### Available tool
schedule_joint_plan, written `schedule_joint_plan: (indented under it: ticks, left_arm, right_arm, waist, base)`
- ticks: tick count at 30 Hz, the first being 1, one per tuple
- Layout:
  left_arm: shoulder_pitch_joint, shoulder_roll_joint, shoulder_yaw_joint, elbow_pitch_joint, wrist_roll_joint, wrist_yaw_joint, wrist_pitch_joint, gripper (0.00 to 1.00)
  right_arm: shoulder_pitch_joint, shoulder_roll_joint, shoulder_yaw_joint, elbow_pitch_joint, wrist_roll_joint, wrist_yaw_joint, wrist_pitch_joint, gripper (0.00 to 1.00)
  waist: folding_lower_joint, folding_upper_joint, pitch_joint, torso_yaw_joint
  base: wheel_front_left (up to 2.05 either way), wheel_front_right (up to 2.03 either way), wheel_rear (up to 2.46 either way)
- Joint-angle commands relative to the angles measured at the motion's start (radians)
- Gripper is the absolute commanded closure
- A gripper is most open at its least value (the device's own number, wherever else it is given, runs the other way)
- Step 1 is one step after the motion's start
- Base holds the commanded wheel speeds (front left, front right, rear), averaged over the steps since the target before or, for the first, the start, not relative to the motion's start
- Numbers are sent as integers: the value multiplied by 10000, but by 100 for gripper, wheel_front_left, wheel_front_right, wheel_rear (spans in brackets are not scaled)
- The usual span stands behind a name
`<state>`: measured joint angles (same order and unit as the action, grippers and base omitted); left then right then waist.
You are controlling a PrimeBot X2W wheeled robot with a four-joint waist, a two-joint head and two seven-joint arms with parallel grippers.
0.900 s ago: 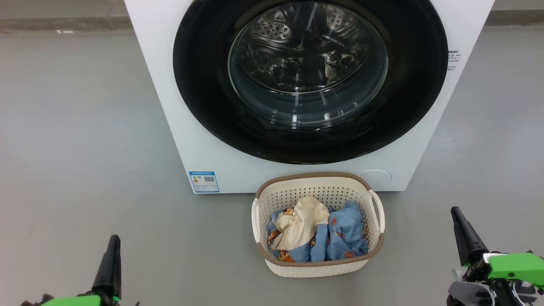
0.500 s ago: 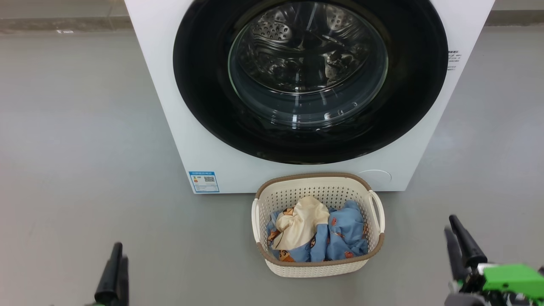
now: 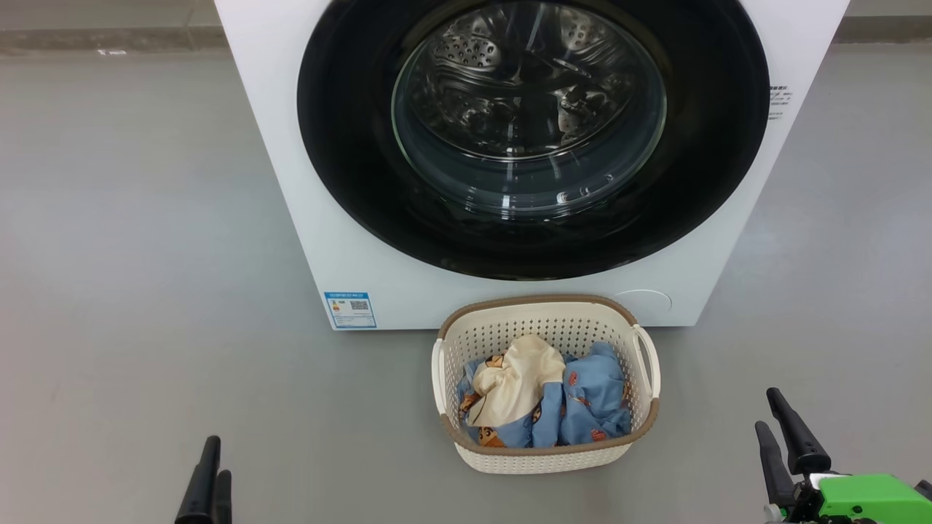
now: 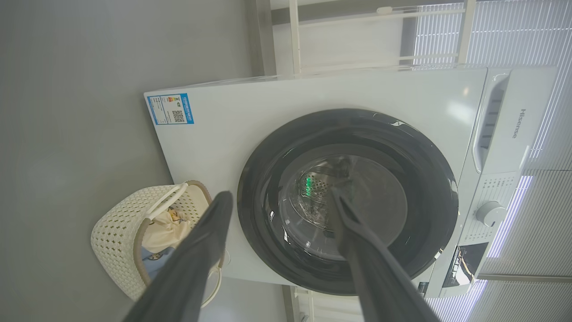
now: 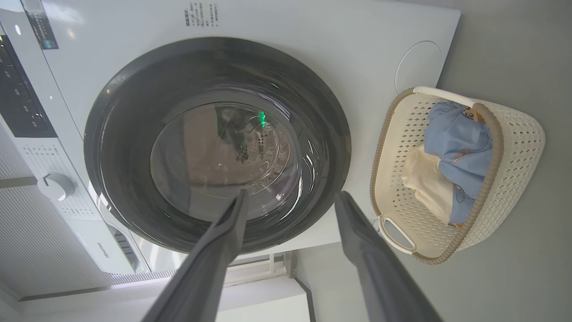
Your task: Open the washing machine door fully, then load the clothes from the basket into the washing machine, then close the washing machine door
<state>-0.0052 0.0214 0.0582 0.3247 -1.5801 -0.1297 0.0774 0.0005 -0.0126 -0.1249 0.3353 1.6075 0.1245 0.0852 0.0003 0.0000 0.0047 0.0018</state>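
Both grippers have sunk lower in the head view since the earlier frame. The left gripper [image 3: 217, 466] and right gripper [image 3: 766, 411] stand with jaws wide apart, holding nothing. The left wrist view takes in the control knob [image 4: 490, 213], beyond the head view's top edge. Ahead of both jaws, the washing machine door [image 3: 349, 145] sits closed on the washing machine [image 3: 291, 233], facing the robot. The basket [image 3: 539, 300] lies between the grippers, forward of their tips, with its long axis parallel to the machine front. It holds the clothes [image 3: 553, 407].

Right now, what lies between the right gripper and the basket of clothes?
That stretch is bare grey floor. In the head view, nothing stands between the right gripper and the basket.
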Motion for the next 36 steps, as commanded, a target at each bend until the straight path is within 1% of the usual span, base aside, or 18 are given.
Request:
schedule_joint_plan:
  ticks: [1,11,17,26,27,36]
  left_arm:
    - [-350,145,-2,-342,180,-1,-105,0]
    - [-457,154,-27,-572,1211,-2,-399,0]
    - [-507,159,-80,-738,2073,-2,-576,0]
    - [-554,173,-175,-978,3676,-3,-841,0]
    - [-554,173,-175,-978,3676,-3,-841,0]
    - [-569,179,-147,-1062,5001,3,-1106,0]
  right_arm:
    - [-324,-224,118,-310,-182,7,-126,0]
    - [-453,-415,392,-460,-1120,12,-484,0]
    - [-523,-474,466,-667,-1849,15,-661,0]
    - [-615,-650,739,-969,-2879,19,-926,0]
    - [-615,-650,739,-969,-2879,19,-926,0]
    - [-626,-931,1085,-1208,-4160,23,-1190,0]
  waist:
    - [-2,0,10,3]
    - [-3,0,40,14]
    - [-3,0,50,29]
    - [-3,0,57,49]
    - [-3,0,57,49]
    - [-3,0,30,91]
  base:
    - [0,0,0]
    - [0,0,0]
    - [0,0,0]
    - [0,0,0]
    - [0,0,0]
    - [0,0,0]
